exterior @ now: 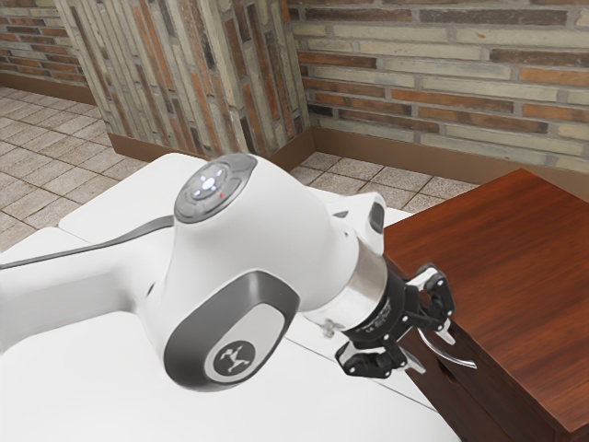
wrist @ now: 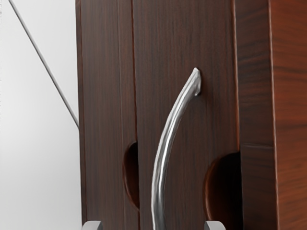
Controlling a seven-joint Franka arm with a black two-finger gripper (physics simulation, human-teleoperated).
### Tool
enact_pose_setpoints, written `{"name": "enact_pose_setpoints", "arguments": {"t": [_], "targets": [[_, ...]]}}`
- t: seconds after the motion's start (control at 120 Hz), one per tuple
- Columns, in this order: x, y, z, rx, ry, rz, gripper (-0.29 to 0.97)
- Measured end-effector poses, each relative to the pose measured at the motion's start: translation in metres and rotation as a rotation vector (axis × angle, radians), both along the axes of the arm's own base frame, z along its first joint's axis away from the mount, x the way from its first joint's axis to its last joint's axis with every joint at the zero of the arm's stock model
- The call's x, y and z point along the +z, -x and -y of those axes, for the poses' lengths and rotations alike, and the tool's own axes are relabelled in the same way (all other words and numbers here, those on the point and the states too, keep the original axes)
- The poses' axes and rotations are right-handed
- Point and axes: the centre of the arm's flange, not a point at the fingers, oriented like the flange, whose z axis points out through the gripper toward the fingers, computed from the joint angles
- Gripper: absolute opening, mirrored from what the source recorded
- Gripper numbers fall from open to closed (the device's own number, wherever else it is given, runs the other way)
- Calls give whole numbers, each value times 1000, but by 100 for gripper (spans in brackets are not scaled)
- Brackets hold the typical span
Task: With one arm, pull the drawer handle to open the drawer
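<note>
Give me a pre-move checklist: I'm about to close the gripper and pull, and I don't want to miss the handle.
1. handle between the fingertips: ok, the wrist view shows it running about midway.
2. gripper open: ok, the fingers stand apart around the handle.
3. Fingers clamped on the handle: not ok, there is a gap on each side.
4. Hand facing the drawer front: ok, roughly face on.
5. Drawer shut or already out a little: cannot tell.
</note>
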Motion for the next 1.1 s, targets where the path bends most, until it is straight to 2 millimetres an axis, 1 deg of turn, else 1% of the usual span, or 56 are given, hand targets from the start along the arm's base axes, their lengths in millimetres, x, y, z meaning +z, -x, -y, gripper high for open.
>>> {"name": "enact_pose_setpoints", "arguments": {"t": [0.217,0.467,0.625,0.8,1.1], "targets": [[-9,-6,-2,6,3,-16,18],[-10,-11,-10,24,6,-15,4],[-10,-11,-10,24,4,-14,-1],[-8,-10,-11,25,-1,-10,-3],[-8,-6,-12,25,-8,-10,-4]]}}
